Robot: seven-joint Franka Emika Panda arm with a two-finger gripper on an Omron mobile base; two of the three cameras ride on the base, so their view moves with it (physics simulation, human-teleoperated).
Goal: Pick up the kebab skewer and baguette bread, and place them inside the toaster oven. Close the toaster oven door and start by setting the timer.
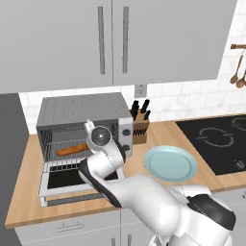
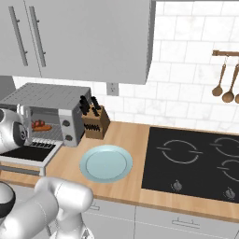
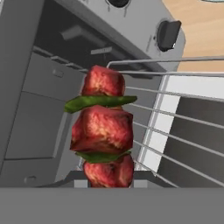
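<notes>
The kebab skewer [image 3: 103, 129], red-brown meat chunks with green slices between them, stands between my fingertips. My gripper [image 3: 109, 183] is shut on its lower end and holds it at the mouth of the toaster oven [image 1: 81, 113]. The toaster oven door [image 1: 60, 181] hangs open, folded down flat in front. On the wire rack [image 3: 188, 131] inside lies the orange-brown baguette bread [image 1: 72, 150]. My white forearm reaches over the open door in the left base view. Two dark knobs [image 3: 168, 33] sit on the oven's panel.
A pale blue plate [image 1: 170, 163] lies on the wooden counter right of the oven. A knife block [image 1: 140, 129] stands against the wall beside the oven. A black cooktop [image 1: 216, 139] fills the right side, and wall cabinets [image 1: 110, 38] hang above.
</notes>
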